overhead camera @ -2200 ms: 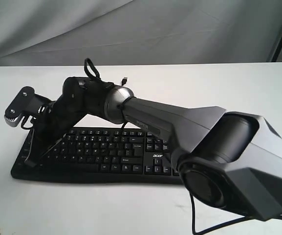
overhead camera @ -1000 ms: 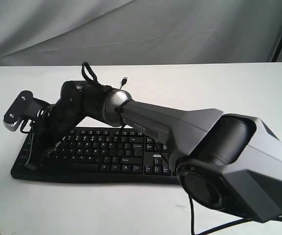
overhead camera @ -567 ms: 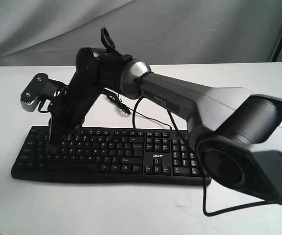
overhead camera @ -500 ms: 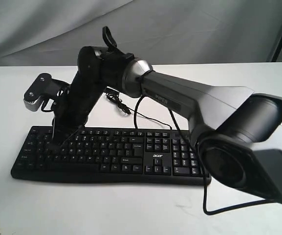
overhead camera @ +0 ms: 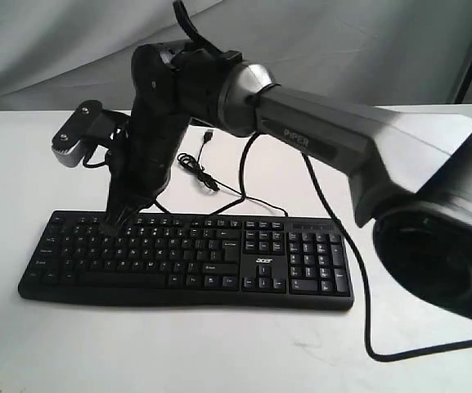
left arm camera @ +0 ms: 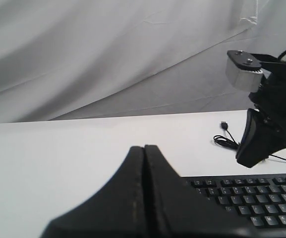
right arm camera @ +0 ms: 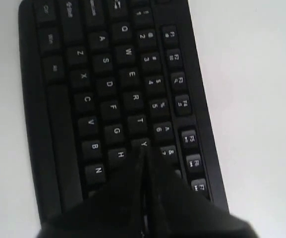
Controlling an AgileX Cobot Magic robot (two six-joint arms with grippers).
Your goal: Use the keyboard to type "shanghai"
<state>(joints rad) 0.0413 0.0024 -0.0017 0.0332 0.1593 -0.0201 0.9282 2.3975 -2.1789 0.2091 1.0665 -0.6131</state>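
My right jaws, pressed together, pointed down over the keyboard [overhead camera: 186,258] toward its ten o'clock side, near the Y key [right arm camera: 143,144]. It was flat, matte black plastic with white legends, lying on the smooth white surface [overhead camera: 219,344]. My left jaws were together too.
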